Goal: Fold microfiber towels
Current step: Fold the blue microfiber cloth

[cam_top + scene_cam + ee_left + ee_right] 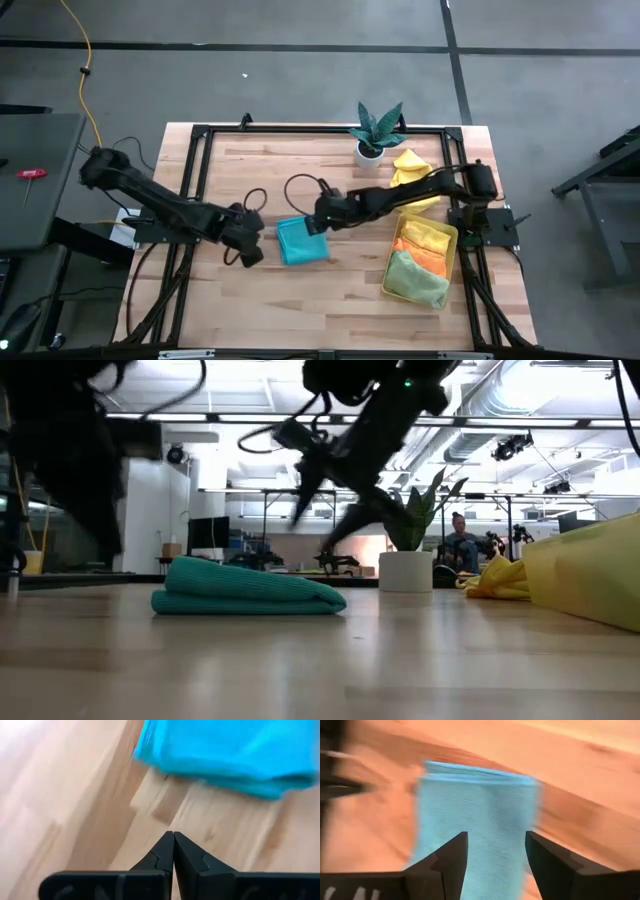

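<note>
Wooden slatted tabletop: folded teal microfiber towel lies mid-table. My R gripper above it, fingers spread, nothing held. L gripper just beside towel, fingers pressed together.

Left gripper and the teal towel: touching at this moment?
Apart. In the left wrist view, the shut left gripper points at bare wood, with a strip of table between its tips and the teal towel's edge.
</note>
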Controlling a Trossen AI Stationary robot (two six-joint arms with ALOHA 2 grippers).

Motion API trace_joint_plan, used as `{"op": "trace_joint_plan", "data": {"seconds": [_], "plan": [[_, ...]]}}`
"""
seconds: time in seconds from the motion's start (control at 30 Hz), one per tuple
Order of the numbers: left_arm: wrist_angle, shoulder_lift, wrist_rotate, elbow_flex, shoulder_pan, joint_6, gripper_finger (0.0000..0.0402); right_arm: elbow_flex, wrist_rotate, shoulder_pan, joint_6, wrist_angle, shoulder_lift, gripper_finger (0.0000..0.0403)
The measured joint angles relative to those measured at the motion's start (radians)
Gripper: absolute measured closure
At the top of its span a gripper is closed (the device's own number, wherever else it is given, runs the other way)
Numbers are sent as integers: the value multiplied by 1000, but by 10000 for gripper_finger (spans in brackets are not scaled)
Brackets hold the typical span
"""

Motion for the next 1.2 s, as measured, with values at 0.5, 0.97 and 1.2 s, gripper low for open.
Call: {"op": "trace_joint_plan", "data": {"seconds": [0.5, 0.97, 1.2], "plan": [[147, -142, -30, -1, 0, 155, 402, 0, -95, 57, 76, 12, 118, 212], [154, -133, -16, 0, 0, 151, 402, 1, -9, 62, 97, -57, 124, 375], [171, -133, 9, 0, 0, 148, 401, -2, 33, 33, 4, -322, 43, 399]]}}
